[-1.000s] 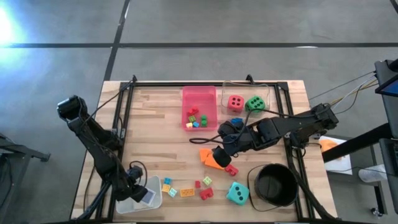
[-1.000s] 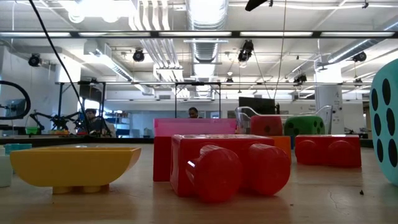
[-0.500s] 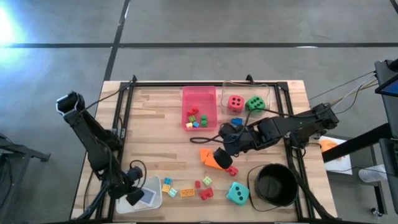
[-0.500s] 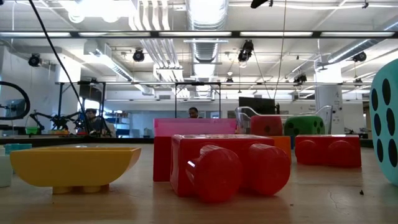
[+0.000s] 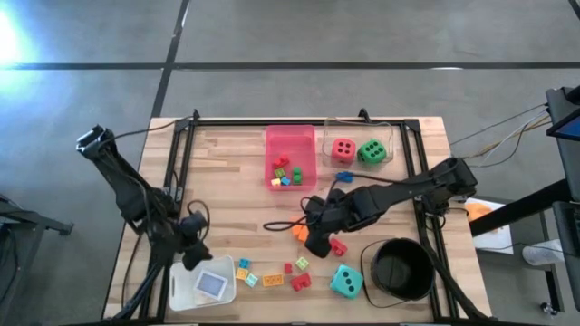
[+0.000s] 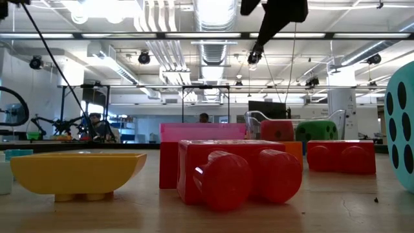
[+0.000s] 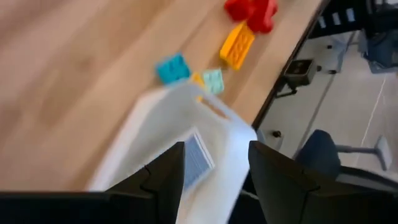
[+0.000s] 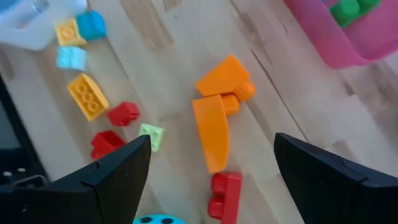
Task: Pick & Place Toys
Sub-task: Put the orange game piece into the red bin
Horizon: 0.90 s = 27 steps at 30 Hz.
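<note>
The right gripper (image 8: 211, 180) hangs wide open and empty above two orange wedge-shaped plastic bricks (image 8: 214, 121) lying mid-table beside the pink rectangular tray (image 5: 290, 154). They look light, stiff and smooth; taking one across its flat sides seems safest.

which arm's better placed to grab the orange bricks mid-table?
Right. The right gripper hangs open directly over the orange bricks. The left gripper is over the white container at the table's near-left corner, farther off.
</note>
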Each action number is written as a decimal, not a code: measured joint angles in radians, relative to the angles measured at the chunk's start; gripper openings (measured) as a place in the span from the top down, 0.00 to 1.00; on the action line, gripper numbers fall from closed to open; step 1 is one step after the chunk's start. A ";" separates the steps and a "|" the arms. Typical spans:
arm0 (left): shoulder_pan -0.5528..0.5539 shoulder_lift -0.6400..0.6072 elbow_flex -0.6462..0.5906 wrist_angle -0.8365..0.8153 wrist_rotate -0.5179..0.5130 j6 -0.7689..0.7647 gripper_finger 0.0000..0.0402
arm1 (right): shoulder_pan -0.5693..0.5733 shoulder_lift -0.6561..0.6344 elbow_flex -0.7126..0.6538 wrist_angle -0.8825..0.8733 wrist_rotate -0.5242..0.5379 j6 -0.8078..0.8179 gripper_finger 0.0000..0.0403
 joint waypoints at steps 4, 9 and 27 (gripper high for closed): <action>0.101 -0.051 0.000 0.001 0.000 0.247 0.55 | 0.000 0.041 -0.015 0.012 0.000 -0.039 0.18; 0.228 -0.077 0.000 0.016 0.004 0.526 0.55 | 0.001 0.090 -0.056 0.025 -0.034 -0.044 0.18; 0.483 -0.079 -0.001 0.034 0.185 0.691 0.55 | 0.006 0.119 -0.347 0.315 -0.081 -0.087 0.18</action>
